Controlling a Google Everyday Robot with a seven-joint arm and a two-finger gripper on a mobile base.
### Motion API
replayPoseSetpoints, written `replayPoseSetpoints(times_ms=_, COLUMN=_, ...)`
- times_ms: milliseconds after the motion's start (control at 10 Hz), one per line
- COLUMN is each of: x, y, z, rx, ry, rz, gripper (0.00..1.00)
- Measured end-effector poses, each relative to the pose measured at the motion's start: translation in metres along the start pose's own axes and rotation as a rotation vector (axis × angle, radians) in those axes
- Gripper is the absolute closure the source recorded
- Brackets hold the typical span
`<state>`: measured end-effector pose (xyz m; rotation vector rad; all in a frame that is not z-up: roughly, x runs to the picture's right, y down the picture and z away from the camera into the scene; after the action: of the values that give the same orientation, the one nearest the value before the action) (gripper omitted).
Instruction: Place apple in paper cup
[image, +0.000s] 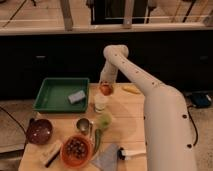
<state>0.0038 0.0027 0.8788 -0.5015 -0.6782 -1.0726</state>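
The apple (105, 89), small and red-orange, hangs at the end of my arm just above the paper cup (100, 104), a short white cup standing on the wooden table (127, 122). My gripper (105, 86) points down over the cup's far right rim and is shut on the apple. The apple's underside is close to the cup's mouth, slightly to its right.
A green tray (52, 102) holding a blue-grey sponge (76, 96) sits to the left. A yellow fruit (131, 89) lies to the right. A metal cup (83, 125), a pale green cup (104, 120), a brown bowl (39, 131) and an orange bowl (76, 149) stand nearer the front.
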Motion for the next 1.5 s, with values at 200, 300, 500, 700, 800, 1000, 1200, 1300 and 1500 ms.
replayPoseSetpoints(times_ms=200, x=-0.009, y=-0.005, z=0.000, rx=-0.008, ry=-0.010, rz=-0.026, gripper=1.00)
replayPoseSetpoints(times_ms=300, x=-0.014, y=-0.007, z=-0.002, rx=-0.009, ry=-0.013, rz=-0.039, gripper=1.00)
replayPoseSetpoints(times_ms=500, x=-0.026, y=-0.011, z=-0.007, rx=-0.013, ry=-0.018, rz=-0.069, gripper=1.00)
replayPoseSetpoints(times_ms=700, x=-0.037, y=-0.014, z=-0.012, rx=-0.016, ry=-0.016, rz=-0.095, gripper=1.00)
replayPoseSetpoints(times_ms=800, x=-0.043, y=-0.017, z=-0.015, rx=-0.017, ry=-0.015, rz=-0.112, gripper=0.96)
replayPoseSetpoints(times_ms=1000, x=-0.052, y=-0.020, z=-0.018, rx=-0.019, ry=-0.016, rz=-0.140, gripper=0.80)
replayPoseSetpoints(times_ms=1200, x=-0.059, y=-0.022, z=-0.021, rx=-0.023, ry=-0.016, rz=-0.166, gripper=0.57)
replayPoseSetpoints(times_ms=1300, x=-0.062, y=-0.022, z=-0.023, rx=-0.024, ry=-0.015, rz=-0.173, gripper=0.47)
replayPoseSetpoints(times_ms=1500, x=-0.065, y=-0.023, z=-0.023, rx=-0.028, ry=-0.013, rz=-0.183, gripper=0.28)
